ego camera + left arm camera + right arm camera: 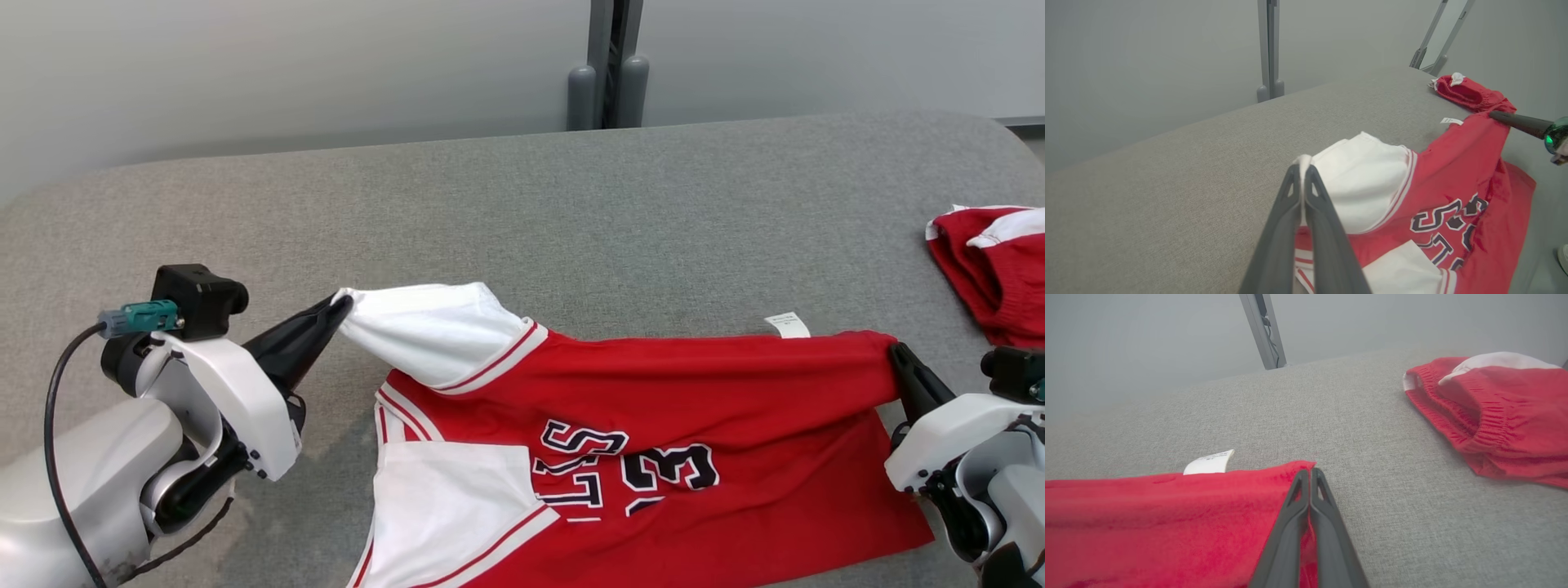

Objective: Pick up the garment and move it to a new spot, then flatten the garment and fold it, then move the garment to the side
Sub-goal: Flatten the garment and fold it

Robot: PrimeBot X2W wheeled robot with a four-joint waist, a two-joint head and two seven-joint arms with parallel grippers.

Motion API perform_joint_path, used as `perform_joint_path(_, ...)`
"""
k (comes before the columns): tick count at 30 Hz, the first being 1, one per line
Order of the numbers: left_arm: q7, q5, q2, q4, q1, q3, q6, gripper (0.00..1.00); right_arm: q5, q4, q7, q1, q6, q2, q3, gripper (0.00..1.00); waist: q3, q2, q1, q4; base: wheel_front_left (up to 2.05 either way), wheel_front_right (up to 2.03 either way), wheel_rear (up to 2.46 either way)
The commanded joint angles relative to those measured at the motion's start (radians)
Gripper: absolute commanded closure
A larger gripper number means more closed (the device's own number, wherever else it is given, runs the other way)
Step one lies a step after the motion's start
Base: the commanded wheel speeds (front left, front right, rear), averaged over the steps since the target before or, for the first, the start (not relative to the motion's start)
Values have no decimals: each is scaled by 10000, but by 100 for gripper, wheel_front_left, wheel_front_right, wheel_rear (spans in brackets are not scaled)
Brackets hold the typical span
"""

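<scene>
Across the grey padded table (522, 212) lies a red-and-white jersey (694, 392) (partly folded over), red shorts (988, 261) well apart, left gripper (341, 304) clamped on its white sleeve, right gripper (896, 353) clamped on its red edge.

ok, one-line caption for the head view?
Left tool grips the white sleeve, right tool the red hem, holding the jersey stretched over the grey table.

A grey woven surface (522, 204) with rounded far corners spans the head view; behind it stands a plain pale grey wall (286, 65), softly and evenly lit; a dark upright post (614, 49) (two rounded grey feet (582, 98) at its base) rises at the far edge; the left wrist view catches a second, slanted post (1431, 38).
</scene>
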Motion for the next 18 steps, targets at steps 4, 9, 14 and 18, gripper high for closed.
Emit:
perform_joint_path(4,147,319,70,-398,128,-18,321,100,-281,-107,-55,82,-3,-141,-346,100,7,-1,0,89,0,0,0)
perform_joint_path(9,214,662,-48,-585,217,-68,465,100,-665,-186,-55,206,-3,-166,-652,100,-47,-1,0,75,0,0,0)
perform_joint_path(14,176,724,189,-1013,456,-86,499,100,-1083,-538,-50,577,-3,-212,-939,100,-185,-1,0,5,0,0,0)
perform_joint_path(18,242,736,567,-1720,815,-112,318,100,-1361,-863,-35,1003,-3,-154,-1081,100,-305,-1,0,-20,0,0,0)
